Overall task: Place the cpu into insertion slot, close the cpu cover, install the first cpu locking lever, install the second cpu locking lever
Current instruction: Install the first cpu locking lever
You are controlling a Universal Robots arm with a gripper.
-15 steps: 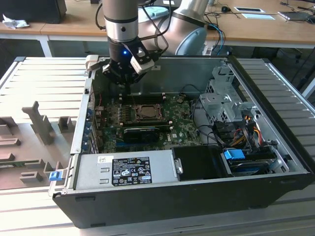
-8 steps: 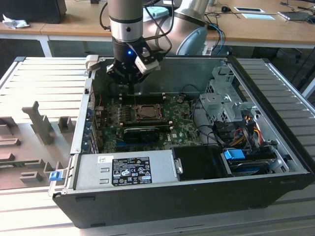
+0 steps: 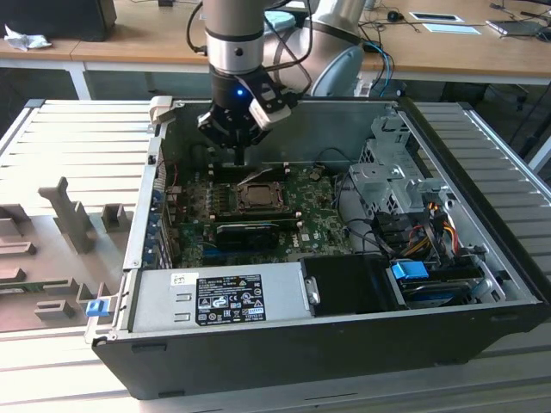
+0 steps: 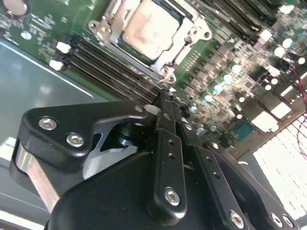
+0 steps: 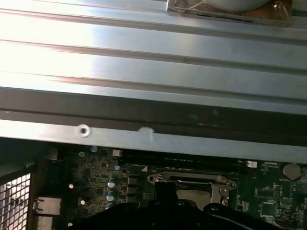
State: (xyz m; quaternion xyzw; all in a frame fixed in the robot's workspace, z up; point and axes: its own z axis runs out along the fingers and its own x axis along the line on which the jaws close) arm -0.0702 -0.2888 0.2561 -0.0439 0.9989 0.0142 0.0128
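The computer case (image 3: 258,353) lies open on its side, so the arm can reach down to the green motherboard (image 4: 225,52) from above.

The cpu (image 4: 152,28) sits flat in the insertion slot (image 4: 135,53), near the middle of the board. Its pale metal face points up. The cpu cover (image 4: 114,29) is folded down around it like a picture frame, and the cpu's face shows through the big square hole. The cover lies that way to hold the chip down on the tiny pins. So I think the first two jobs are done.

The gripper (image 4: 168,100) hangs just above the board, pointing straight down. Its tips are beside one corner of the slot, between the slot and the long black memory slots (image 4: 110,67). In the exterior view the gripper (image 3: 239,159) is just behind the slot, close to the case's back wall. Its two fingers look pressed together, and I see nothing pinched between them. Thin closed fingers make a good poker for pushing a small wire lever.

I cannot tell if the locking levers are hooked down.
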